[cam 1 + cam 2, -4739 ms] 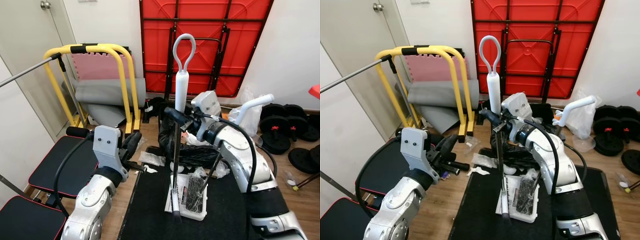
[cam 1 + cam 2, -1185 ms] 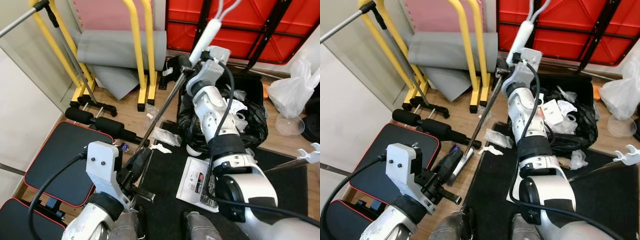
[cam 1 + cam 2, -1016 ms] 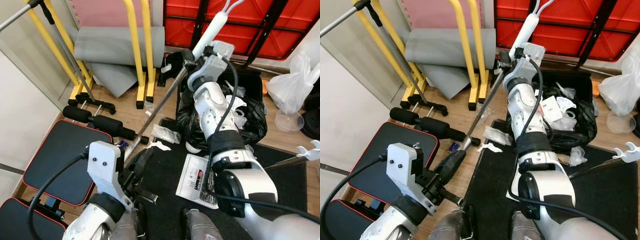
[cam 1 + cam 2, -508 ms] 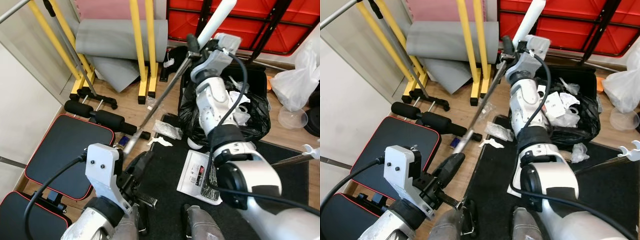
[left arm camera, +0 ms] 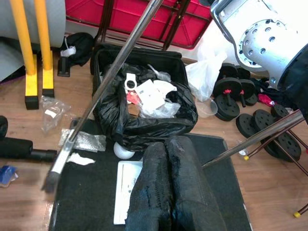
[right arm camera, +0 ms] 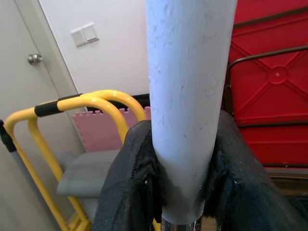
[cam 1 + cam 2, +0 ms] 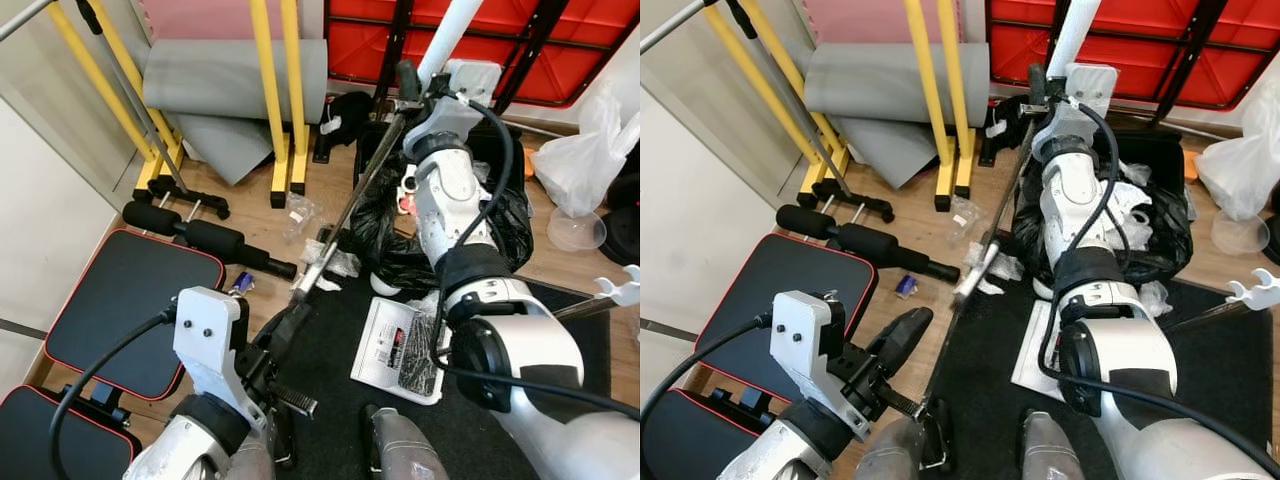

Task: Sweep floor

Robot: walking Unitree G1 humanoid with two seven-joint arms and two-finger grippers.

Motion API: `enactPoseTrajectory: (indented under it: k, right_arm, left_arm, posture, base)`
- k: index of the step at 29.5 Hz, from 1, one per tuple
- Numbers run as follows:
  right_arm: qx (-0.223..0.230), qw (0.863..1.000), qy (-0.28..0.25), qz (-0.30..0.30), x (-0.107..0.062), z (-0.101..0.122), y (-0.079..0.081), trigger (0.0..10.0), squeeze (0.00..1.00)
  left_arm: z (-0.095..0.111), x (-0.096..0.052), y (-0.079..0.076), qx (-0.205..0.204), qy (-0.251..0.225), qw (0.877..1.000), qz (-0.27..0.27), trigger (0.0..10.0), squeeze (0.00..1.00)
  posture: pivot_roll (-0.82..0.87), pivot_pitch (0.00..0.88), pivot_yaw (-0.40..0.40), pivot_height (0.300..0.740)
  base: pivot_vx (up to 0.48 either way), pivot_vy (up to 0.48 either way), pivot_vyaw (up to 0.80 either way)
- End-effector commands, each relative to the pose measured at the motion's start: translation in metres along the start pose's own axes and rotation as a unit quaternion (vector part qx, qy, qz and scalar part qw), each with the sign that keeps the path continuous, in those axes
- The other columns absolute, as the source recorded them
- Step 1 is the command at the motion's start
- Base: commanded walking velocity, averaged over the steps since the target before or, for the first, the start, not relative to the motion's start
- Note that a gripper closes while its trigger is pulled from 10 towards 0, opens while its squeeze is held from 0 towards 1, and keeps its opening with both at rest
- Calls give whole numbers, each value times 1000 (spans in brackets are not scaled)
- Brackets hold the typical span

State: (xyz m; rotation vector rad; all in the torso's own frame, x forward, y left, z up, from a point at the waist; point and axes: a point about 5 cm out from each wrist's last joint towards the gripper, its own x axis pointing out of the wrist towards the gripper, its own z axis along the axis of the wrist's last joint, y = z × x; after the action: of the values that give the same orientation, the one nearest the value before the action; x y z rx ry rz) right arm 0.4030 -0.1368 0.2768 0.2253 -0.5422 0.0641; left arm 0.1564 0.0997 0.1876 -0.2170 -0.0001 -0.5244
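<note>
Our right gripper (image 6: 183,192) is clenched on the broom (image 7: 352,208) just under its white grip, the shaft slanting down to the head by the mat (image 7: 330,370) edge; our left gripper (image 5: 168,187) hangs idle, fingers pressed together. We judge the sweeping barely begun: wrappers (image 7: 300,214) and scraps (image 7: 908,286) lie on the floor (image 7: 250,220), close to the dustpan (image 7: 395,350).

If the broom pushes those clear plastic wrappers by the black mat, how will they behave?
The wrappers look thin and crinkled, so they are probably very light and floppy. They may slide or flutter away from the broom rather than gather. One lies against the mat edge and may snag.
</note>
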Motion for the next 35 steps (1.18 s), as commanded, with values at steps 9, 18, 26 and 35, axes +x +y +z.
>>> enactPoseTrajectory:
  k: [9, 18, 26, 35]
  right_arm:
    - [46, 998, -34, -15, 4, 5, 11, 10000, 0]
    - [-16, 994, 95, -58, -26, -49, -5, 10000, 0]
    - [-62, 989, 108, -78, -31, -51, -25, 10000, 0]
    - [-99, 982, 127, -97, -17, -38, -34, 10000, 0]
  left_arm:
    - [0, -3, 1, -2, 7, 1000, 14, 10000, 0]
    - [2, -5, 1, -1, 8, 1000, 13, 10000, 0]
    - [2, -4, 1, -3, 8, 1000, 13, 10000, 0]
    - [1, -1, 4, -3, 6, 1000, 13, 10000, 0]
  posture:
    - [52, 335, -2, 740]
    - [77, 342, 7, 740]
    - [63, 341, 8, 740]
    - [49, 329, 1, 740]
  base:
    - [0, 0, 0]
    - [0, 0, 0]
    - [0, 0, 0]
    - [0, 0, 0]
